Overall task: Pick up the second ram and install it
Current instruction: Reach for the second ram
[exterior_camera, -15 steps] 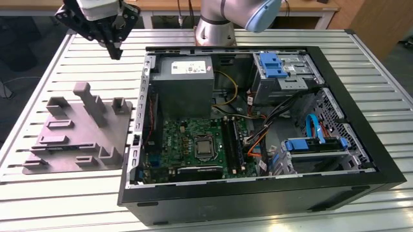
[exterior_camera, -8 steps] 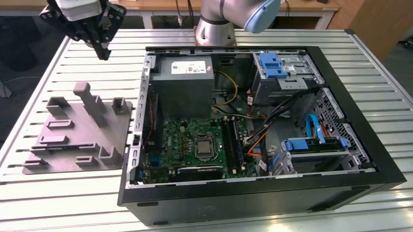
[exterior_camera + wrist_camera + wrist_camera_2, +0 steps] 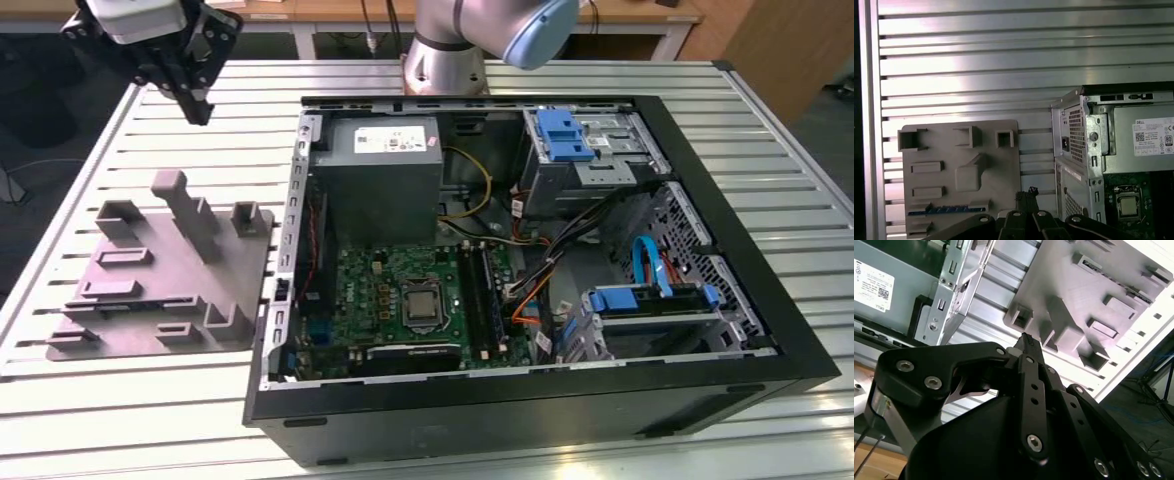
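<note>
My gripper [image 3: 199,112] hangs high above the slatted table at the exterior view's far left, beyond the grey fixture [image 3: 160,275]. Its black fingers are shut together with nothing between them, as the tips [image 3: 1026,340] in the second wrist view and my gripper [image 3: 1026,193] in the first wrist view show. A thin dark strip with a blue sheen, which looks like the second ram [image 3: 949,209], lies in a slot of the fixture [image 3: 961,150]. The same dark strip [image 3: 1095,269] sits on the fixture [image 3: 1114,285] in the second wrist view, well away from the fingers.
An open computer case [image 3: 534,400] fills the exterior view's middle and right, with the motherboard [image 3: 400,300], long memory slots [image 3: 477,300], a grey power supply [image 3: 384,170] and blue drive brackets [image 3: 567,135]. The arm's base [image 3: 447,55] stands behind the case.
</note>
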Motion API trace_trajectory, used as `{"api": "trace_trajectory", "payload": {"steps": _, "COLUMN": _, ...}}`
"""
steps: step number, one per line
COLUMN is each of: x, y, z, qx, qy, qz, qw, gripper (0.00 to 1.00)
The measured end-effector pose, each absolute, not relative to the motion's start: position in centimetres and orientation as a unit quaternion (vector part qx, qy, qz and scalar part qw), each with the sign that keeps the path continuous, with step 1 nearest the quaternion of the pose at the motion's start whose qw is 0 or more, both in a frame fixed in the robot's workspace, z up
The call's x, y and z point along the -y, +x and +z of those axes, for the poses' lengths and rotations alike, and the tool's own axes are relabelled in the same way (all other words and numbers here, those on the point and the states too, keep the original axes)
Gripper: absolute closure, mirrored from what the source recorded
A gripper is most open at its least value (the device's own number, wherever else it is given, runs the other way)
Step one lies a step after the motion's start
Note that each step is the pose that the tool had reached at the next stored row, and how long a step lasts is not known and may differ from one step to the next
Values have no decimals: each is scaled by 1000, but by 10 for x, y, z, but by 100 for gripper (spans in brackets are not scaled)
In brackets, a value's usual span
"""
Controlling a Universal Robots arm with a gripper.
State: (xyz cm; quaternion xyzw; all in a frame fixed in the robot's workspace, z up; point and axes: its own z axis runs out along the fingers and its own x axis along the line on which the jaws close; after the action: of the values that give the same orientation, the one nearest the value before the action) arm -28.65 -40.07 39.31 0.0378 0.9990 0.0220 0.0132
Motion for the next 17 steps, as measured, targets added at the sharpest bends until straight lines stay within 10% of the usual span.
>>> {"api": "trace_trajectory", "payload": {"steps": 17, "x": 401, "y": -314, "z": 392, "qx": -999, "qy": 38, "qz": 22, "qw": 13, "gripper": 89}}
